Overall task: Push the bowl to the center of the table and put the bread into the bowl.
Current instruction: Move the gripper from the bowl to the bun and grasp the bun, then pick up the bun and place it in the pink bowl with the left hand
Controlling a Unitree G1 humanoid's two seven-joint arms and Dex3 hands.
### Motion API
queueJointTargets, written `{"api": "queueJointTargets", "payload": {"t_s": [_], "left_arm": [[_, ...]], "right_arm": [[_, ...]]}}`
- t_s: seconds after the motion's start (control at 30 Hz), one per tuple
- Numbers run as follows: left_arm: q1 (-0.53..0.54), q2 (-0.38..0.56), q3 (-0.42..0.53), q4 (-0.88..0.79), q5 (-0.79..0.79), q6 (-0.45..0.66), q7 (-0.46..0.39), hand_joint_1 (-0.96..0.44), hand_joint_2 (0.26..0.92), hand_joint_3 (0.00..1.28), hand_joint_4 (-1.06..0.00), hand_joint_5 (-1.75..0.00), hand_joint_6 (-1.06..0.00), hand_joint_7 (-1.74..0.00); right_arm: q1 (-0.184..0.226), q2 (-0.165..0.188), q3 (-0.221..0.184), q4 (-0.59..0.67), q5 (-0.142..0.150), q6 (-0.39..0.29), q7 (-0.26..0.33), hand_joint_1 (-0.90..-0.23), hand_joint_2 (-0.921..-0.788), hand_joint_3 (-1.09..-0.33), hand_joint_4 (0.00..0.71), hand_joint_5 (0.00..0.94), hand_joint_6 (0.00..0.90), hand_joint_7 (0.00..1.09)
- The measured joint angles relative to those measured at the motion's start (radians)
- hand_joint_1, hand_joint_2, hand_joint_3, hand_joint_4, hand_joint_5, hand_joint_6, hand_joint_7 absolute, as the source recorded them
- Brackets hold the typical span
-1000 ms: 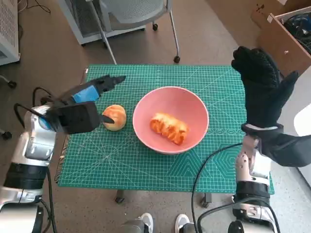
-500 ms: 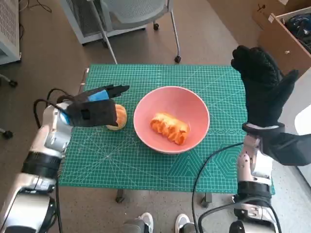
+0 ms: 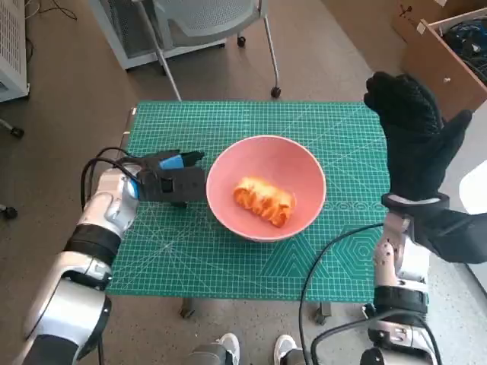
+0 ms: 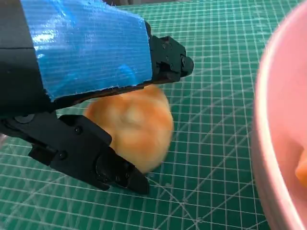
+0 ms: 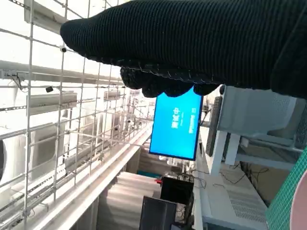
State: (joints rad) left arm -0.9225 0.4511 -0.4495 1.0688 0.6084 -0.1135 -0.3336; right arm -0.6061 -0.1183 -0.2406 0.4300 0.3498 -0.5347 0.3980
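Light: bright and even, soft shadows under the bowl (image 3: 266, 186).
Blur: the round bread (image 4: 132, 127) is smeared in the left wrist view.
Glare: white windows behind the glove.

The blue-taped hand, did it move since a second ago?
Yes. The left hand has moved toward the pink bowl, coming down over the round bun, which now sits between its fingers.

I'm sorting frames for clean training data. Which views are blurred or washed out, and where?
Left wrist view: the round bread is smeared and soft, while the left hand and green mat grid stay fairly crisp. Right wrist view: the background behind the right hand is overexposed to white. Head view: evenly lit and sharp on the pink bowl, with wide-angle bending at the edges.
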Motion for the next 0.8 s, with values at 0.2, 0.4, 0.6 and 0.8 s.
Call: {"api": "queueJointTargets", "payload": {"t_s": [0.2,0.4,0.6,0.8], "left_arm": [[-0.028,-0.020,-0.041,0.074,0.044,-0.013,0.072,-0.05,0.861,0.02,-0.42,-0.04,-0.44,-0.05],[-0.055,-0.029,-0.083,0.120,0.086,-0.012,0.123,-0.02,0.910,0.13,-0.57,-0.92,-0.53,-0.89],[-0.069,-0.022,-0.095,0.129,0.097,-0.027,0.133,0.00,0.919,0.12,-0.59,-1.25,-0.59,-1.14],[-0.071,0.014,-0.053,0.067,0.059,-0.066,0.104,0.00,0.920,0.11,-0.62,-1.24,-0.59,-1.19]], "right_arm": [[0.004,0.000,0.000,-0.008,-0.001,0.000,-0.001,-0.610,-0.921,-0.743,0.233,0.000,0.052,0.50],[0.005,0.000,0.000,-0.008,-0.001,0.000,-0.001,-0.605,-0.921,-0.745,0.231,0.000,0.047,0.50],[0.007,0.000,0.000,-0.009,-0.002,-0.001,-0.002,-0.604,-0.921,-0.747,0.230,0.000,0.044,0.50],[0.007,0.001,0.002,-0.012,-0.002,-0.001,-0.003,-0.604,-0.921,-0.747,0.230,0.000,0.043,0.50]]}}
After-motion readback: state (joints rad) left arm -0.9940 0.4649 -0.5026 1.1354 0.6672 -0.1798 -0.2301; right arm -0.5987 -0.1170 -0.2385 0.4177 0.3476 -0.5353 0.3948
